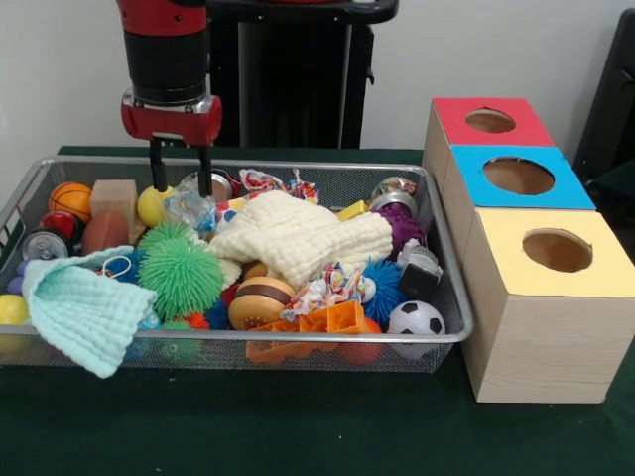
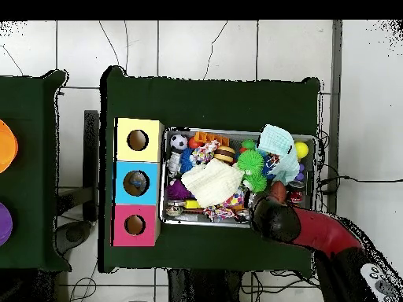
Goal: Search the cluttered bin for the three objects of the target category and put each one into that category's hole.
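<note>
Front view: your red-and-black gripper hangs at upper left with its two black fingers spread, empty, tips dipped into the wire mesh bin just beside a small yellow ball. No target category is evident; you appear mid-search, so next settle on one item and close. Overhead view: the arm covers the bin's lower right; three coloured-top hole boxes stand left.

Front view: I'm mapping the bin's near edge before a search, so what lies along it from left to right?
Mint cloth → green spiky ball → brown toy hamburger → orange plastic pieces → soccer ball.
</note>
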Action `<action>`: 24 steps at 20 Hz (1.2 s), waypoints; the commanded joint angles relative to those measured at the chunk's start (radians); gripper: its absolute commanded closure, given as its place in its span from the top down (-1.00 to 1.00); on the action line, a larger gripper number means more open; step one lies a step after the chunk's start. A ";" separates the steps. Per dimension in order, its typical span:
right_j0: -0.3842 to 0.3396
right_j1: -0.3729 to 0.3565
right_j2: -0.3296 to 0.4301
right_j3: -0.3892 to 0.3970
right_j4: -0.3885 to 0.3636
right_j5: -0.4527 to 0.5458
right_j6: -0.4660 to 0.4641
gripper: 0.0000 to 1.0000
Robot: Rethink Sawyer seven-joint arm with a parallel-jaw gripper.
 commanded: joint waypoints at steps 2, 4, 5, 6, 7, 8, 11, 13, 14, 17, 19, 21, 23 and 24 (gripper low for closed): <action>-0.001 0.041 0.080 -0.076 -0.002 -0.009 0.040 1.00; -0.001 0.046 0.083 -0.082 -0.002 -0.005 0.036 1.00; -0.004 0.049 0.085 -0.081 -0.004 -0.003 0.031 1.00; -0.006 0.051 0.088 -0.080 -0.006 -0.002 0.027 1.00; -0.007 0.053 0.088 -0.079 -0.008 -0.001 0.023 1.00; -0.011 0.050 0.094 -0.084 -0.017 0.023 -0.003 1.00; -0.034 0.049 0.129 -0.084 -0.014 0.064 -0.048 1.00; -0.041 0.051 0.157 -0.085 -0.024 0.091 -0.089 1.00; -0.040 0.049 0.166 -0.083 -0.034 0.103 -0.107 1.00; -0.030 0.057 0.177 -0.090 -0.052 0.114 -0.122 1.00; -0.031 0.068 0.189 -0.096 -0.066 0.126 -0.144 1.00; -0.026 0.070 0.201 -0.112 -0.080 0.160 -0.179 1.00; -0.025 0.061 0.224 -0.126 -0.102 0.198 -0.228 1.00; -0.025 0.057 0.234 -0.132 -0.109 0.215 -0.245 1.00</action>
